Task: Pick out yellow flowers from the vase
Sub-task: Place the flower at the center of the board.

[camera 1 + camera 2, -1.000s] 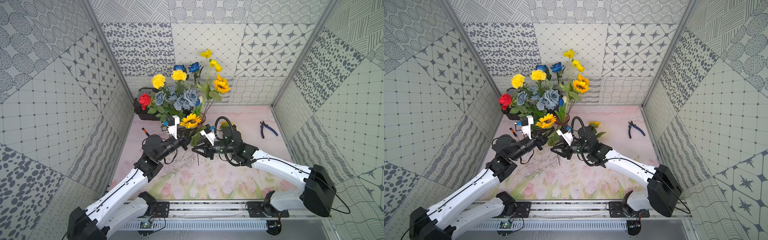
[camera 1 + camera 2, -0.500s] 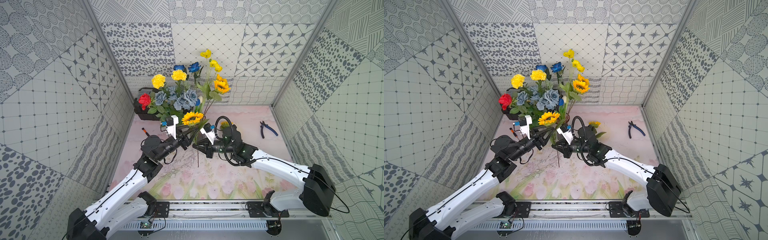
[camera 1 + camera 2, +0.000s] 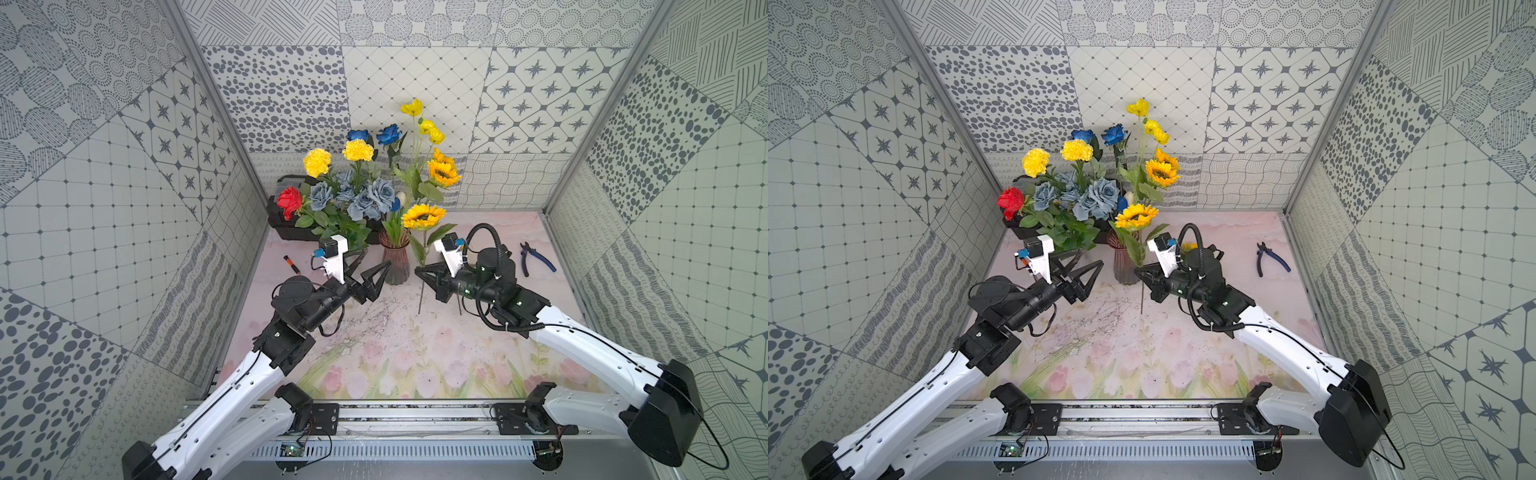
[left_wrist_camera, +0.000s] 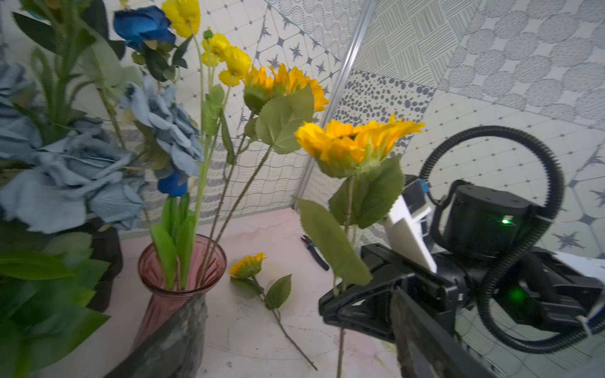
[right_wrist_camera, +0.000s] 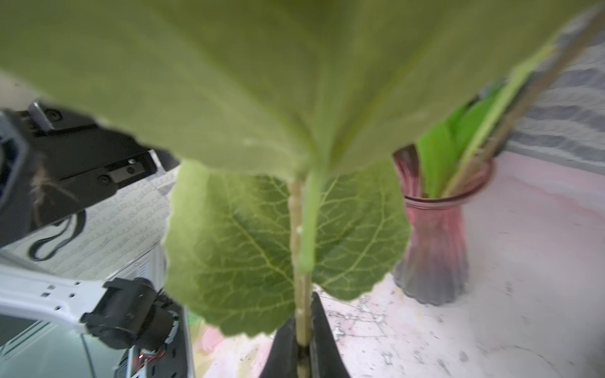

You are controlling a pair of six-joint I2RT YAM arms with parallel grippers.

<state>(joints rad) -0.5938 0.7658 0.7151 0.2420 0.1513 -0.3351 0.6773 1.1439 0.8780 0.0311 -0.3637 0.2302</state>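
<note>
My right gripper (image 3: 418, 272) (image 3: 1138, 272) (image 5: 302, 343) is shut on the stem of a dark-centred sunflower (image 3: 423, 216) (image 3: 1136, 216) (image 4: 353, 144), held upright just right of the pink glass vase (image 3: 395, 266) (image 3: 1125, 266) (image 4: 154, 304) (image 5: 435, 245). Its leaves fill the right wrist view. My left gripper (image 3: 371, 266) (image 3: 1091, 261) (image 4: 294, 347) stands open and holds nothing, left of the vase. Another sunflower (image 3: 444, 173) and small yellow poppy-like blooms (image 3: 432, 131) rise from the vase. A small yellow flower (image 4: 247, 265) lies on the table to the right of it.
A black box (image 3: 291, 226) at the back left carries grey-blue roses (image 3: 368, 199), a red flower (image 3: 289, 199) and yellow pompom blooms (image 3: 318, 162). Blue-handled pliers (image 3: 536, 259) lie at the right, a screwdriver (image 3: 293, 264) at the left. Patterned walls enclose the table.
The left gripper has opened, let go of the sunflower stem and drawn back left. The right gripper has shut on that stem and now holds the flower alone.
</note>
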